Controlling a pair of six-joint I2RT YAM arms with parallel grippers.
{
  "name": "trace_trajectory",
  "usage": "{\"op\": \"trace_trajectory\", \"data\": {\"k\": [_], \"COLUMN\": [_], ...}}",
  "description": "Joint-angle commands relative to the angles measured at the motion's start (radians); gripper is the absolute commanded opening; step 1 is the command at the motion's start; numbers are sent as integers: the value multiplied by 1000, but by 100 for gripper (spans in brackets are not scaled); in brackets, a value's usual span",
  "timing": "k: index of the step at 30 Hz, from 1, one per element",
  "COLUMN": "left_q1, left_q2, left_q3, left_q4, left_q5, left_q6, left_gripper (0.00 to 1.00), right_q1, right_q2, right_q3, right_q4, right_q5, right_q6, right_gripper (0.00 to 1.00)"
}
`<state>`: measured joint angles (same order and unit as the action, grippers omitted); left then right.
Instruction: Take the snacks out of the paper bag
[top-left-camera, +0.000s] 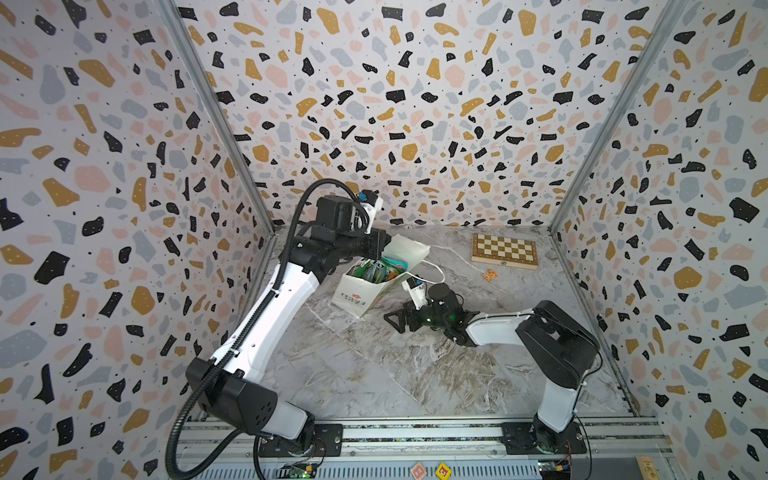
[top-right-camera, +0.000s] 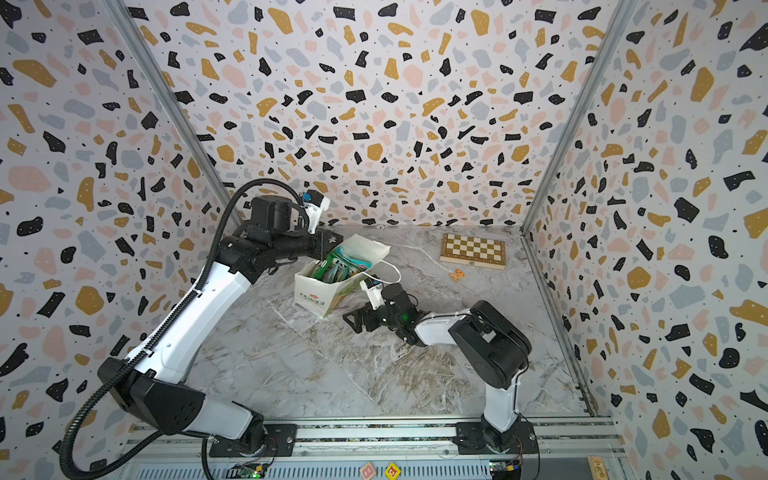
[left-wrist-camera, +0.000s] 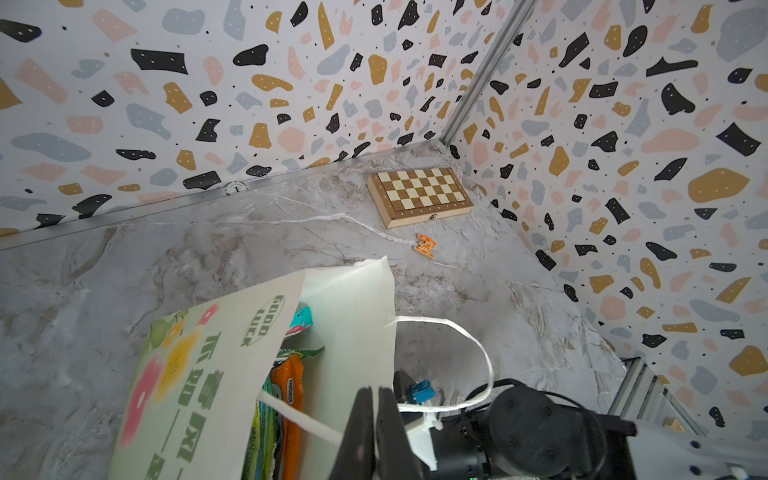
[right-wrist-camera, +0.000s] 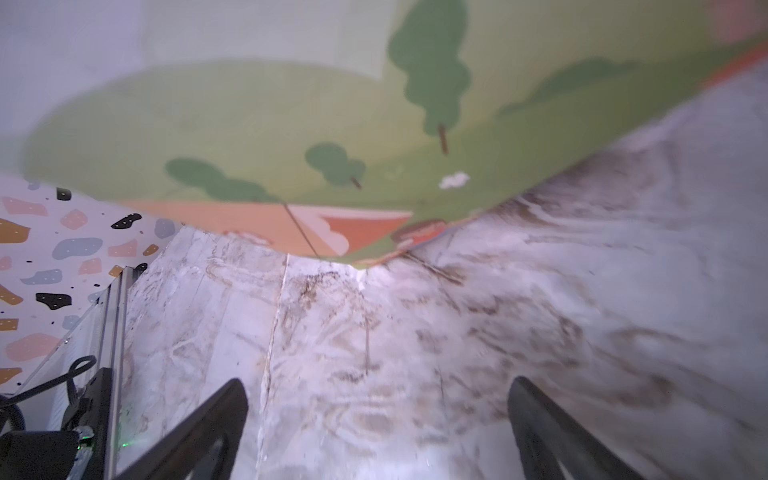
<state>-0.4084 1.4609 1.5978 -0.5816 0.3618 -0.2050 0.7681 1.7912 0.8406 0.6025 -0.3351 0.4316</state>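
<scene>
The white paper bag (top-left-camera: 356, 297) (top-right-camera: 311, 297) stands tilted on the marble table, its mouth open toward the top views. Inside it show the snacks (top-left-camera: 376, 269) (top-right-camera: 341, 266): green-yellow packets, an orange one (left-wrist-camera: 291, 399) and a teal one (left-wrist-camera: 301, 317). My left gripper (top-left-camera: 383, 250) (top-right-camera: 336, 243) (left-wrist-camera: 376, 401) is shut on one of the bag's white cord handles. Low on the table, beside the bag's base, my right gripper (top-left-camera: 397, 318) (top-right-camera: 354, 320) (right-wrist-camera: 380, 415) is open and holds nothing. Its wrist view faces the bag's green illustrated side (right-wrist-camera: 291, 124).
A folded wooden chessboard (top-left-camera: 504, 250) (left-wrist-camera: 419, 195) lies at the back right, and a small orange trinket (top-left-camera: 489, 275) (left-wrist-camera: 425, 245) sits in front of it. Terrazzo walls close three sides. Along the front runs a metal rail (top-left-camera: 415, 432) with two lettered blocks (top-left-camera: 430, 471).
</scene>
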Motion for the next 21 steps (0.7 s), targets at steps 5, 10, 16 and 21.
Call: {"op": "trace_trajectory", "data": {"k": [5, 10, 16, 21], "left_q1": [-65, -128, -177, -196], "left_q2": [-120, -164, -197, -207], "left_q3": [-148, -216, -305, -346], "left_q4": [222, 284, 337, 363], "left_q5": [-67, -97, -136, -124], "left_q6": [-76, -133, -176, -210], "left_gripper": [0, 0, 0, 0], "right_q1": [-56, -109, -207, -279], "right_q2": [-270, -456, -611, -677], "right_q3": [-176, -274, -280, -240], "right_q4": [-165, -325, -531, -645], "right_q5": [181, 336, 540, 590], "right_q6": [-59, -68, -98, -129], "right_gripper": [99, 99, 99, 99]}}
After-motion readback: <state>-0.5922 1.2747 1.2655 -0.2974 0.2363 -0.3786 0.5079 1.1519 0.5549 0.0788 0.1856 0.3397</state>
